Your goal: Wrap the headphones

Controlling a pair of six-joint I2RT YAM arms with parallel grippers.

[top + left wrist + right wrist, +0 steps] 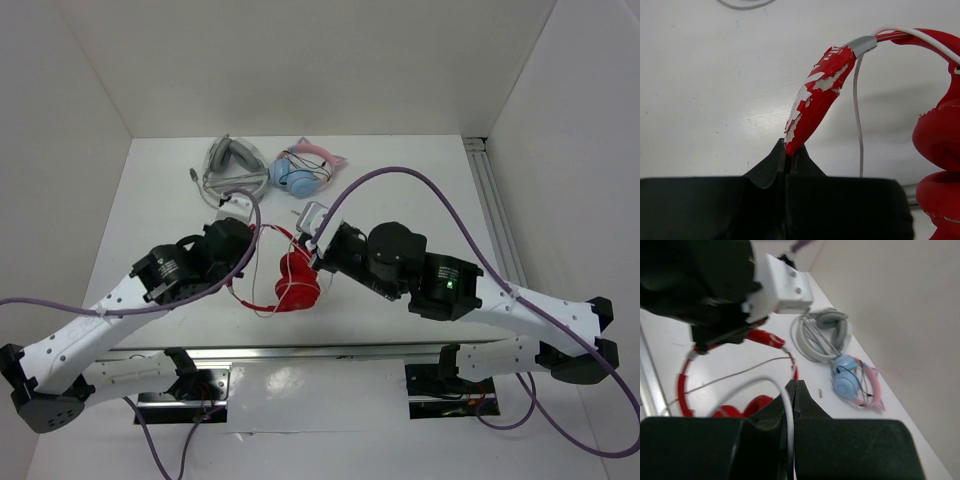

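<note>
- Firstly, left gripper (788,153): fingers pressed together on the lower end of the headband (816,100), where the red coating is flaking. Nothing else sits between them.
- Next, right gripper (792,390): fingers together on the white cable (786,399), which curves up and over to the left from the pinch.
- Red headphones (298,282): held up off the table (170,200) by the left gripper, between the two grippers, about mid-width. The earcups (939,145) sit close together, to the right of the left gripper and just beside the right gripper.
- Long axis: in the left wrist view the headband rises from the fingers up and to the right, then arches over toward the earcups. The cable hangs beside it, apart from the band for most of its run.
- Key relation: the right gripper is the nearer one to the earcups and has the loose cable. The left gripper has the band end on the opposite side of the loop.
- Judgement: the left serves as anchor. The right must carry the cable round the band or cups, crossing the band's length.
- Progress, judged: early, since a slack strand lies across the band's loop rather than wound tight.
- Farthest back: grey headphones (235,165) and blue-and-pink cat-ear headphones (305,172), side by side near the rear wall. Both are well apart from the grippers and not part of the job.
</note>
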